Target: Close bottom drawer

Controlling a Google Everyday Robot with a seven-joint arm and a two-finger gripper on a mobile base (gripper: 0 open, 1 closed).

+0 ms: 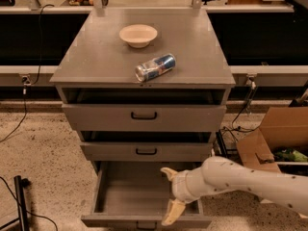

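I'm seeing the bottom drawer (110, 220) sitting pulled far out of the grey cabinet (219, 88), down at 6 o'clock in the view, directly under the middle drawer (115, 151). Its deep box is showing empty. So I'm judging the closing as not done: the whole push-in is left. The middle drawer and the top drawer (96, 118) are sitting much further in.

The drawer is pointing its handle front toward 6 o'clock. The front's long axis is running 9 to 3, and the slide travel is running 6 to 12, so the push needs to go toward 12.

The claw (172, 192) is hanging over the right part of the drawer box, with the white arm (250, 182) coming in from 4 o'clock. Its fingers (173, 211) are spread wide and pinching nothing. The lower tip is lying across the front rim; I can't tell if it's touching.

On the cabinet's top surface (91, 57), a bowl (138, 35) is sitting at 12 and a can (155, 67) is lying on its side nearer the front edge.
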